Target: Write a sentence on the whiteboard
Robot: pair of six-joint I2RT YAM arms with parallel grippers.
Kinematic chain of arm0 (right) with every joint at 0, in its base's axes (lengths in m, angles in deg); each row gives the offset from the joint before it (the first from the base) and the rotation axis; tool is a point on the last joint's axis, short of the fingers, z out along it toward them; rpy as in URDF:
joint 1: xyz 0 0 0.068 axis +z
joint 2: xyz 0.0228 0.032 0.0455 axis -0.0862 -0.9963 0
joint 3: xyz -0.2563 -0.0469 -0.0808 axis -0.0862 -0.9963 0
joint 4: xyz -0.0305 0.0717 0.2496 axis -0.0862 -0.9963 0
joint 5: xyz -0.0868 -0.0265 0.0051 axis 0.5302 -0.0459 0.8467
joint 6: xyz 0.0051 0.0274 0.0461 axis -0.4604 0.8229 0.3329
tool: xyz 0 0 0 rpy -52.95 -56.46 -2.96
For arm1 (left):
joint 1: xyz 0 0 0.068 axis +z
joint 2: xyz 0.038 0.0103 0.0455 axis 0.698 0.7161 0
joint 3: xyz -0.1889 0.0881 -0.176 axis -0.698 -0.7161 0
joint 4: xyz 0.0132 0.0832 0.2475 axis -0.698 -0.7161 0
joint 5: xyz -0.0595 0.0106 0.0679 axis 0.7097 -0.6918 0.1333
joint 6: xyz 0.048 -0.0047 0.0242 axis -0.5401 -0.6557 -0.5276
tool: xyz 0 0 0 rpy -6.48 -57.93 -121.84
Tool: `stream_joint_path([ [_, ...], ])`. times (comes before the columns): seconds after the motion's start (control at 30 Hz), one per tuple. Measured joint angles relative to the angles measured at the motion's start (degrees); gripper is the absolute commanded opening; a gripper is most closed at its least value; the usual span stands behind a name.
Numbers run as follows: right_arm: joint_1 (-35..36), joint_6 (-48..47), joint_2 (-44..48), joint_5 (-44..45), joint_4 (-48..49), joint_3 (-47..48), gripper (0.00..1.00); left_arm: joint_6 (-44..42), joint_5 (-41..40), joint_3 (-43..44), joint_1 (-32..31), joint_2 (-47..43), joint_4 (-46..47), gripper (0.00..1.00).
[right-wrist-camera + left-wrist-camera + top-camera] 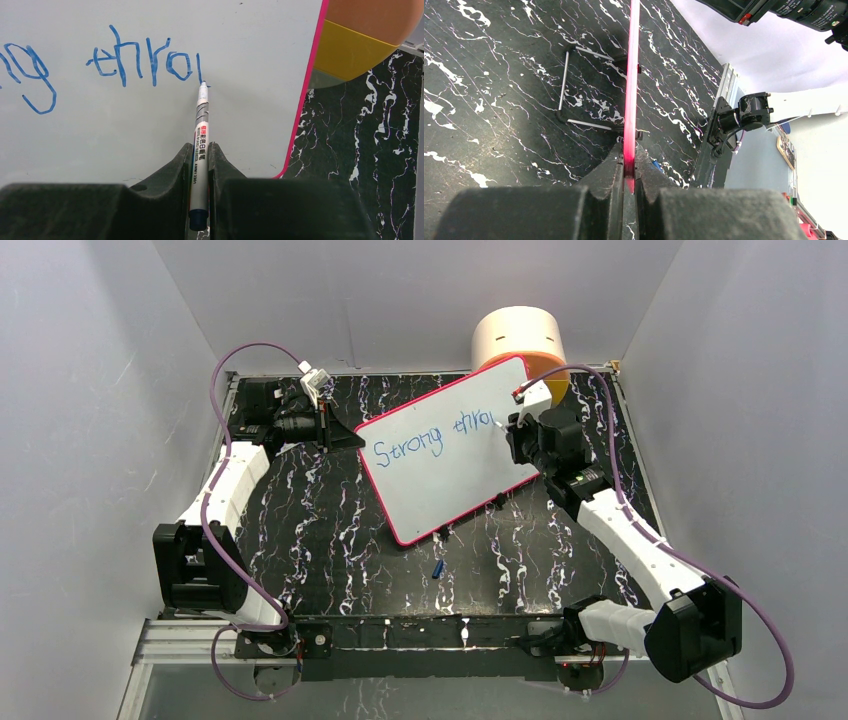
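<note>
The whiteboard [455, 475], white with a pink-red frame, lies tilted on the dark marbled table. Blue lettering, the sentence [430, 435], reads "Strong throu" with the last stroke unfinished [145, 57]. My left gripper [335, 435] is shut on the board's left edge, whose pink frame [630, 90] runs edge-on between the fingers. My right gripper [510, 430] is shut on a grey marker [201, 135]. The marker tip touches the board at the end of the last letter [202, 84].
A round beige and orange container [520, 345] stands behind the board's far right corner. A small blue cap [438, 568] lies on the table in front of the board. The board's folding wire stand [574, 87] shows under it. White walls enclose the table.
</note>
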Motion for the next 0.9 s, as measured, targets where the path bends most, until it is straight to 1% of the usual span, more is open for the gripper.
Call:
stream_joint_path([
  [0.9,0.0,0.04,-0.57,0.7,0.26,-0.92,0.0,0.04,0.37,-0.07,0.0,0.0,0.09,0.0],
])
